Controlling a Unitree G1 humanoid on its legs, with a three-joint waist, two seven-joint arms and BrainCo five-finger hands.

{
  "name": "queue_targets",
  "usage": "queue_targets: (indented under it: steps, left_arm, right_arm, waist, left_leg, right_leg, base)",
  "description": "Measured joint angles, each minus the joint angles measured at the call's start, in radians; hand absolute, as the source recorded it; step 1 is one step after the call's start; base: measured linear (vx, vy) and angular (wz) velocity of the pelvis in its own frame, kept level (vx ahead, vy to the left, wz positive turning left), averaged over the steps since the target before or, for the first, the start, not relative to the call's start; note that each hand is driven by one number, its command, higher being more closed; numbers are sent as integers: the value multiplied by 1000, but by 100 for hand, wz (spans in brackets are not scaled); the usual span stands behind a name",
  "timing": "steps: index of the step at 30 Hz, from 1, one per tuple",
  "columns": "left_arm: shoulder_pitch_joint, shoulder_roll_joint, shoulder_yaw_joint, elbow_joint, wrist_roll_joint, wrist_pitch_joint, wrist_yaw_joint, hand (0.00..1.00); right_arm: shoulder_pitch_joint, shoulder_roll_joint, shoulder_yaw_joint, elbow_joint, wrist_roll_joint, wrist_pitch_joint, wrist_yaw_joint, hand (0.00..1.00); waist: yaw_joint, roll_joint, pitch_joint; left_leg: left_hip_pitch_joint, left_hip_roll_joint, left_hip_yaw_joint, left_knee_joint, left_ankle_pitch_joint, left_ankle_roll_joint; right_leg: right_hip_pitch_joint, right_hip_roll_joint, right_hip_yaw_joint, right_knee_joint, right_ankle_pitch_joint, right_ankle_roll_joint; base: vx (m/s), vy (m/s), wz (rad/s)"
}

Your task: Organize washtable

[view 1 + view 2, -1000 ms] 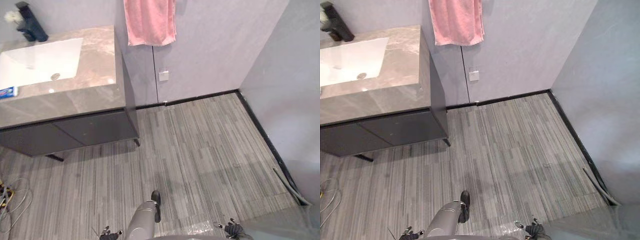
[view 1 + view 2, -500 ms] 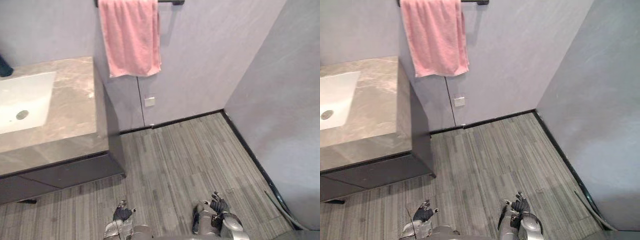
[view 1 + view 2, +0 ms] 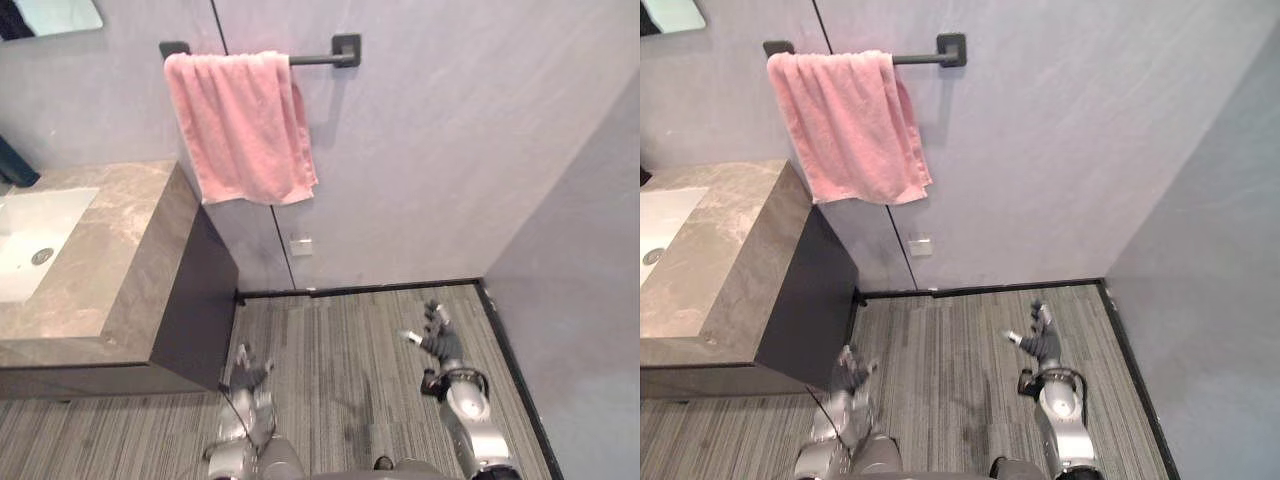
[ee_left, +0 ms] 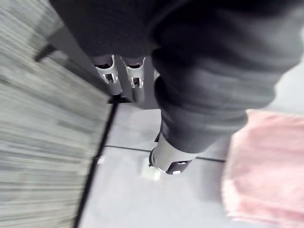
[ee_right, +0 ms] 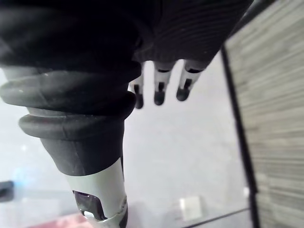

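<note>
A pink towel hangs from a black wall bar beside the washtable, a marble-topped counter on a dark cabinet with a white sink at the left edge. My left hand hovers low over the floor by the cabinet's corner, fingers relaxed and empty. My right hand is raised over the floor near the wall, fingers spread, holding nothing. The towel also shows past the left hand in the left wrist view; the right hand faces the bare wall.
Grey wall with a white socket plate below the towel. A second wall closes in on the right, meeting the striped floor at a black skirting. A dark tap stands behind the sink.
The camera has tilted up and swung right, so the towel bar came into view and the counter slid left. Both hands have risen from the bottom edge into view.
</note>
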Motion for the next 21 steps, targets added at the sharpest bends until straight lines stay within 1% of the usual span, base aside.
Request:
queue_targets:
  steps: [1, 2, 3, 4, 5, 6, 7, 8, 9, 10, 11, 12, 13, 14, 15, 16, 17, 18, 19, 20, 21]
  left_arm:
    - [-2, -4, 10, -44, 9, 0, 21, 0]
    - [2, -9, 33, -121, 35, 1, 56, 0]
    - [8, -12, 51, -188, 67, 1, 92, 0]
    - [10, -24, 77, -283, 116, 2, 137, 0]
    - [10, -27, 87, -328, 139, 2, 158, 0]
    - [11, -29, 97, -400, 199, 5, 196, 0]
    - [10, -26, 119, -499, 266, 5, 238, 0]
    - [7, -26, 139, -591, 331, 6, 278, 0]
    - [6, -26, 144, -633, 365, 8, 296, 0]
    - [6, -28, 152, -704, 418, 9, 320, 0]
    - [3, -28, 151, -758, 461, 9, 343, 0]
    - [4, -29, 152, -782, 495, 11, 363, 0]
    - [4, -29, 151, -809, 537, 12, 387, 0]
    - [5, -29, 151, -824, 595, 17, 419, 0]
    - [8, -26, 151, -831, 626, 25, 440, 0]
    - [13, -24, 151, -846, 633, 36, 449, 0]
    - [24, -18, 150, -863, 637, 43, 464, 0]
    - [30, -18, 149, -869, 639, 45, 468, 0]
    - [41, -18, 141, -874, 639, 48, 473, 0]
    - [64, -18, 119, -890, 637, 47, 463, 0]
    - [76, -16, 88, -891, 629, 44, 444, 0]
  right_arm:
    - [-1, 0, -3, -10, -2, 0, -7, 0]
    - [-2, 1, -5, -26, -6, 0, -10, 0]
    - [-4, 2, -4, -42, -6, -2, -13, 0]
    - [-4, 5, -2, -73, -6, -6, -26, 0]
    - [-5, 8, -2, -81, -6, -12, -30, 0]
    - [-6, 16, 2, -93, -5, -24, -32, 0]
    - [-11, 24, 19, -114, -5, -38, -35, 0]
    - [-27, 35, 41, -129, -4, -45, -36, 0]
    - [-35, 36, 53, -139, -4, -45, -33, 0]
    - [-43, 44, 76, -164, -4, -47, -27, 0]
    - [-44, 54, 95, -191, -4, -51, -26, 0]
    - [-47, 59, 103, -192, -3, -61, -22, 0]
    - [-45, 67, 112, -192, -2, -72, -16, 0]
    - [-34, 75, 118, -191, 6, -75, -2, 0]
    - [-21, 87, 120, -183, 7, -75, 5, 0]
    - [-14, 96, 125, -178, 9, -75, 9, 0]
    - [-8, 103, 137, -174, 16, -75, 14, 0]
    - [-5, 106, 142, -172, 17, -75, 14, 0]
    - [-4, 107, 153, -169, 22, -75, 15, 0]
    - [-4, 106, 165, -172, 25, -75, 17, 0]
    - [-3, 105, 166, -172, 25, -75, 17, 0]
  waist:
    - [0, -2, 4]
    - [3, -4, 10]
    - [6, -6, 11]
    - [18, -5, 14]
    - [27, -1, 13]
    - [34, -1, 10]
    - [34, -21, 8]
    - [32, -41, 8]
    - [34, -47, 10]
    - [48, -52, 9]
    - [59, -53, 8]
    - [59, -53, 8]
    - [59, -54, 8]
    - [57, -53, 8]
    - [55, -58, 5]
    - [52, -62, 3]
    - [51, -63, 2]
    - [49, -62, 2]
    - [43, -54, 5]
    - [22, -60, -4]
    - [18, -59, -10]
  left_leg:
    - [-1, -25, -3, -64, 3, -4]
    - [0, -68, -13, -181, 12, -15]
    - [-2, -99, -32, -274, 28, -29]
    - [-6, -122, -63, -391, 50, -51]
    - [-9, -129, -74, -426, 89, -47]
    - [-3, -138, -80, -436, 146, -37]
    - [-6, -160, -77, -432, 192, 2]
    - [-25, -172, -67, -391, 176, 40]
    - [-36, -174, -58, -358, 167, 60]
    - [-55, -176, -45, -288, 119, 77]
    - [-61, -179, -33, -233, 68, 88]
    - [-59, -181, -32, -212, 43, 91]
    - [-50, -189, -34, -190, 8, 96]
    - [-24, -199, -35, -175, -28, 104]
    - [13, -213, -39, -176, -58, 112]
    - [41, -218, -40, -178, -78, 121]
    - [86, -221, -47, -190, -104, 140]
    - [113, -224, -53, -205, -109, 144]
    - [154, -229, -57, -238, -109, 144]
    - [195, -228, -65, -269, -102, 135]
    - [228, -228, -71, -292, -99, 129]
  right_leg:
    - [22, 0, -13, -17, -1, 0]
    - [61, -1, -32, -40, -6, -1]
    - [83, -3, -42, -50, -20, 8]
    - [102, 0, -48, -55, -39, 27]
    - [111, -1, -47, -56, -47, 35]
    - [125, -6, -40, -59, -58, 49]
    - [135, -22, -42, -63, -71, 72]
    - [129, -42, -36, -62, -73, 81]
    - [129, -50, -27, -60, -70, 87]
    - [130, -66, -1, -49, -70, 90]
    - [131, -83, 14, -20, -77, 101]
    - [128, -90, 17, 8, -82, 110]
    - [112, -104, 21, 84, -93, 128]
    - [63, -136, 41, 252, -102, 148]
    - [-14, -176, 69, 460, -71, 198]
    - [-72, -198, 91, 602, -42, 215]
    - [-131, -209, 93, 729, -58, 188]
    - [-155, -209, 89, 765, -71, 167]
    - [-187, -207, 79, 773, -86, 140]
    - [-214, -194, 54, 728, -101, 123]
    - [-242, -179, 23, 661, -112, 103]
  base:
    - [238, -10, 59]
    - [232, 38, 44]
    - [278, 91, 41]
    - [234, 118, 19]
    - [206, 129, 4]
    - [306, 188, 6]
    - [397, 217, 11]
    - [412, 211, 14]
    - [352, 188, -5]
    - [345, 211, -17]
    - [340, 218, -15]
    - [270, 169, -4]
    - [253, 164, 10]
    - [375, 249, 16]
    - [374, 242, 18]
    - [396, 209, 15]
    - [276, 109, 11]
    - [346, 123, 10]
    - [327, 88, 26]
    - [380, 68, 35]
    - [368, 14, 40]
